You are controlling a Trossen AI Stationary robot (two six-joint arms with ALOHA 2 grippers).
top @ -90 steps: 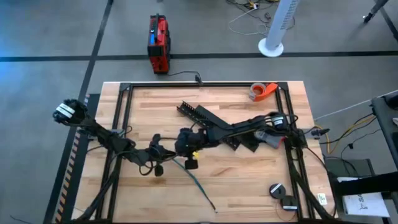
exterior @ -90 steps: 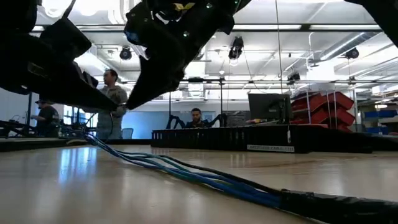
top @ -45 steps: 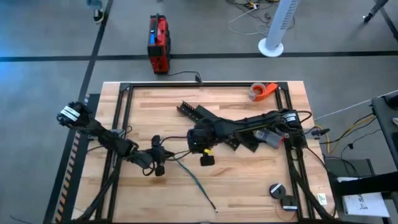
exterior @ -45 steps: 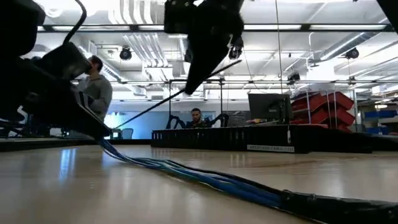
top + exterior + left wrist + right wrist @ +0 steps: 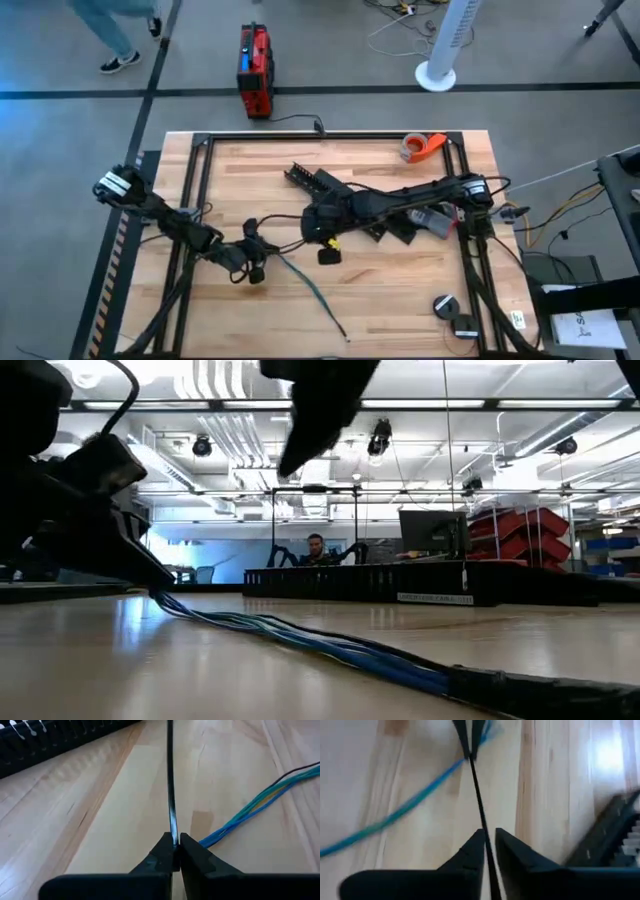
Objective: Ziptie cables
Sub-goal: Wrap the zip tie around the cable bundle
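Observation:
The cables (image 5: 312,292), a bunch of thin blue and green wires, lie flat on the wooden table and run from beside my left gripper toward the near edge; they also show in the low view (image 5: 310,645) and the left wrist view (image 5: 250,810). A thin black zip tie (image 5: 170,785) stretches between my two grippers. My left gripper (image 5: 256,247) is at the table's middle left, shut on one end of the tie. Just to its right is my right gripper (image 5: 318,236), shut on the tie's other part. Whether the tie loops around the cables is hidden. My left gripper pinches the zip tie's end (image 5: 173,840) between its two fingertips (image 5: 162,851). The tie runs straight out ahead of the fingers, above the table, toward the other gripper. My right gripper pinches the zip tie's strip (image 5: 486,845) between its two fingers (image 5: 475,851). The strip runs on in a straight, taut line to the left gripper's fingertips (image 5: 468,735), clear of the wood.
Black slotted rails (image 5: 335,195) lie behind the right arm at the table's middle. An orange tape roll (image 5: 422,147) sits at the far right, and two round dark objects (image 5: 452,315) at the near right. A red box (image 5: 255,70) stands on the floor beyond the far edge.
My right gripper has moved toward the table's right edge, away from my left gripper, and the zip tie has drawn out straight between them. The cables have stayed on the table.

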